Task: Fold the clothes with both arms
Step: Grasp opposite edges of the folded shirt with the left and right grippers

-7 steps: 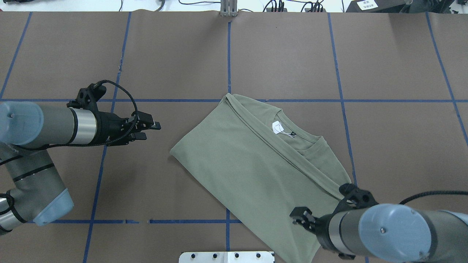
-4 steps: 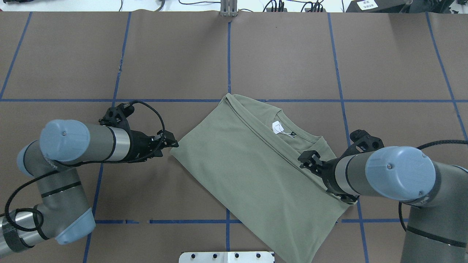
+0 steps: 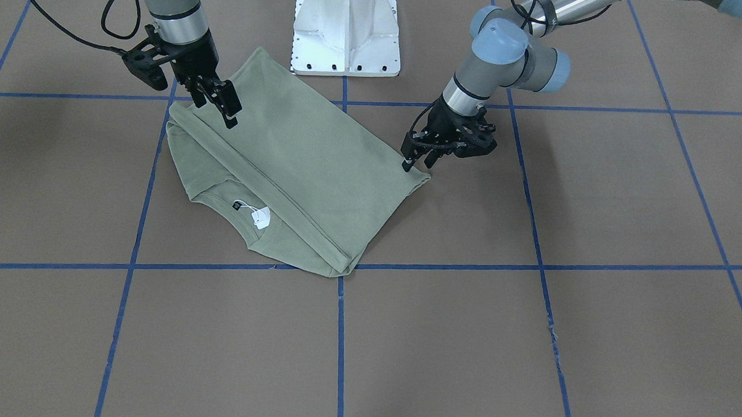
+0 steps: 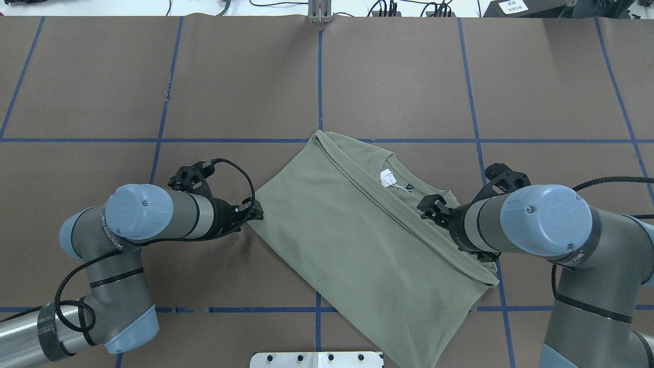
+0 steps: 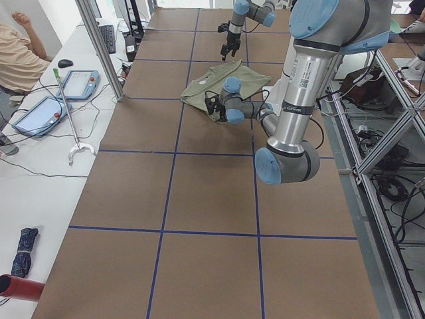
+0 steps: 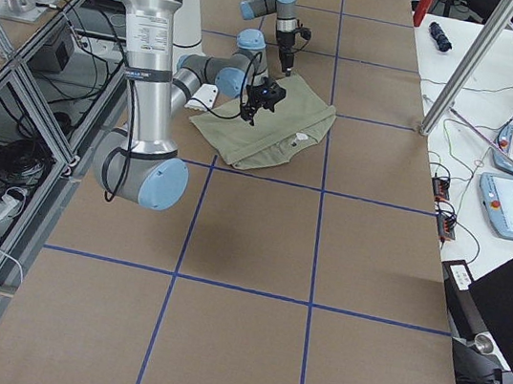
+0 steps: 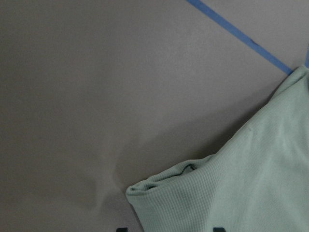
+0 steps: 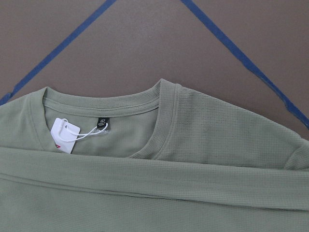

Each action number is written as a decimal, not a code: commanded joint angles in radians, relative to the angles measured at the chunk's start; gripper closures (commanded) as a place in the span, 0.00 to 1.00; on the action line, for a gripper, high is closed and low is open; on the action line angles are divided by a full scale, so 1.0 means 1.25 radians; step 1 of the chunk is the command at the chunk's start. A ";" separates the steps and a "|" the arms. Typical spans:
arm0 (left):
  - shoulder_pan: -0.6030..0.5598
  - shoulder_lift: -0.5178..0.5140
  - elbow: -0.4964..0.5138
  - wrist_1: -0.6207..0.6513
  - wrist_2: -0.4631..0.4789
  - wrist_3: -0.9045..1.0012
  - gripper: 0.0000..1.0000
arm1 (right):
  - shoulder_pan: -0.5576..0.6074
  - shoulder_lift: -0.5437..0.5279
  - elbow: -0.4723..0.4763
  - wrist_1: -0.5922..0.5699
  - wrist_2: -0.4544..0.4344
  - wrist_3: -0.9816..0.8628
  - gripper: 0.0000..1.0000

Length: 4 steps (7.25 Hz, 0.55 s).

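On the left, the grey-and-silver tubular left arm with light-blue joint caps (image 4: 153,220) reaches inward over the brown paper-covered counter (image 4: 230,76), which is crossed by blue tape lines (image 4: 320,76). Its black two-finger left gripper (image 4: 254,212) sits low at the left-hand corner of the sage-green long-sleeved knit shirt (image 4: 357,240). In the left wrist view the two dark tips of the fingers show well apart at the bottom edge. The doubled-over corner of the fabric lies between them, not pinched.

The shirt lies flat near the middle of the counter and runs diagonally. One end touches the blue cross line at the centre, and the other is close beside the white metal pedestal base (image 4: 317,359) at the robot's edge. A long folded band of fabric runs along its length across the body. The round ribbed collar (image 8: 164,116) faces up on the right half, with a small white hang tag (image 4: 388,178) on a string and a small dark neck label (image 8: 101,124) inside it.

To the right, the black two-finger right gripper (image 4: 433,208) hangs over the shirt just beside the collar. Its fingers look parted and hold nothing, and they do not touch the cloth. Behind it the grey-and-silver right arm with a light-blue cap (image 4: 541,227) comes in from the right edge.
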 commanded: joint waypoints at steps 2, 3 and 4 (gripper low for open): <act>-0.008 -0.005 0.013 0.002 0.020 0.011 1.00 | 0.007 0.004 -0.004 0.001 0.000 -0.001 0.00; -0.032 -0.005 0.011 0.002 0.019 0.034 1.00 | 0.007 0.004 -0.003 0.001 0.000 -0.001 0.00; -0.081 -0.005 0.013 0.002 0.019 0.111 1.00 | 0.008 0.004 -0.004 0.001 0.000 -0.001 0.00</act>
